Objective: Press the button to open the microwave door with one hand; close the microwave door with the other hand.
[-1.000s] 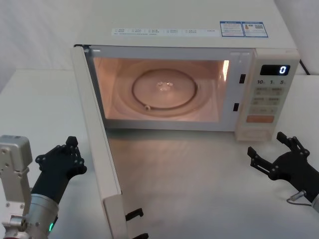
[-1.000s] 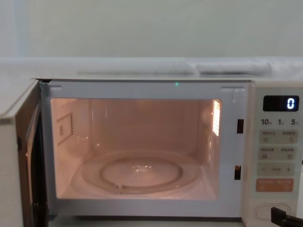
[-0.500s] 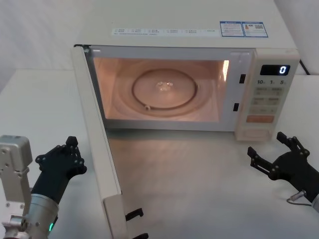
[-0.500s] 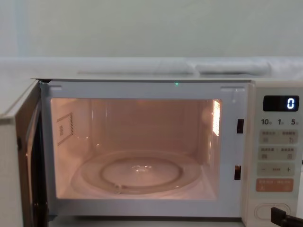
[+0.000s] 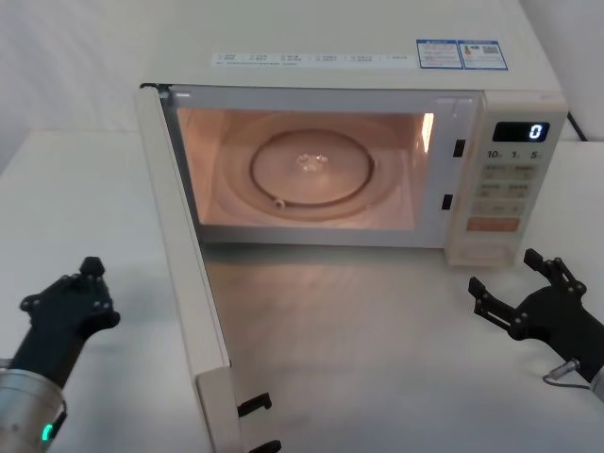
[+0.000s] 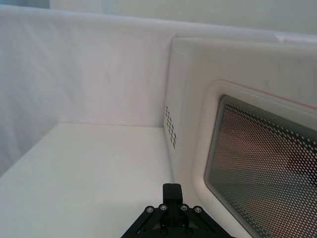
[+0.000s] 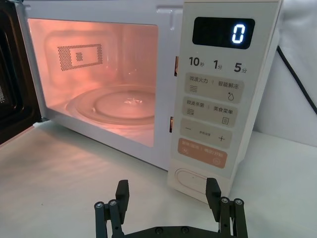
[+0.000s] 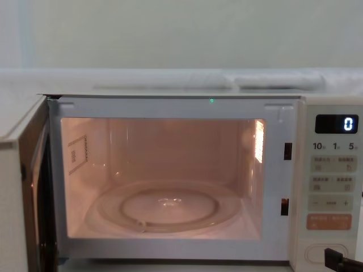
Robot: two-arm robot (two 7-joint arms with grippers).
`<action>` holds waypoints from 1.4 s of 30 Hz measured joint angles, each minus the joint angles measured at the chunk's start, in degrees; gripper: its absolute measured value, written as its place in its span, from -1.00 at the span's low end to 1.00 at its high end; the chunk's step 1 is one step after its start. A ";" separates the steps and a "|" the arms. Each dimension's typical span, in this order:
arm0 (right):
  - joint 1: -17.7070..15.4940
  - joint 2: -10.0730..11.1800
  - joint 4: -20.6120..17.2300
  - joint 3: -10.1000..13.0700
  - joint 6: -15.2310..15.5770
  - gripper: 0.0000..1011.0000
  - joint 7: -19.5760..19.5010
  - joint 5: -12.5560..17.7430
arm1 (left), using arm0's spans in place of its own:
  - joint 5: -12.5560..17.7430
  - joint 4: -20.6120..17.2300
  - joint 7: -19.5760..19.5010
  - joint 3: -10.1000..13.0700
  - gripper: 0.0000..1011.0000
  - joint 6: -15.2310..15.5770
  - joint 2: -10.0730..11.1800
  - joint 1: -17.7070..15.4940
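The microwave door (image 5: 179, 274) stands swung out to my left, hinged at the cabinet's left edge, its latch hooks pointing right from its inner side and the lit cavity with the glass turntable (image 5: 311, 170) exposed. So the opening half looks done; closing is what remains.

My left tool (image 5: 71, 304) sits low over the desk (image 5: 85, 189) on the outer side of the door, near its window (image 6: 267, 168), not touching the panel. That is the side I judge a closing push has to come from. I cannot tell how far its fingers are parted.

My right tool (image 5: 519, 297) rests in front of the control panel, fingers spread wide and holding nothing, just short of the button (image 7: 192, 179) at the panel's foot, below the orange key (image 7: 202, 152). It looks placed for pressing and is clear of the door's path.

For room: the desk before the cavity is bare, so the door's arc seems free. The free edge of the door overhangs close to my body, so I would push near that edge and keep the tool off the hooks.
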 joint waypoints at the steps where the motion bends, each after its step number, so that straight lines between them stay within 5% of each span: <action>1: -0.01 0.00 0.00 0.00 0.00 0.98 0.00 0.00 | -0.53 -0.57 -0.63 -0.85 -1.00 0.01 0.05 0.60; 14: 0.00 0.00 0.00 0.00 0.00 0.98 0.00 0.00 | -4.60 -6.21 -5.82 -6.71 -1.00 0.27 2.05 4.88; 20: 0.00 0.00 0.00 0.00 0.00 0.98 0.00 0.00 | -8.25 -9.00 -9.68 -8.41 -1.00 2.04 5.38 6.15; 32: 0.00 0.00 0.00 0.00 0.00 0.98 0.00 0.00 | -11.77 -9.75 -12.89 -7.05 -1.00 3.06 9.13 5.61; 42: 0.00 0.00 0.00 0.00 0.00 0.98 0.00 0.00 | -10.98 -10.30 -13.76 -2.67 -1.00 2.49 11.90 3.49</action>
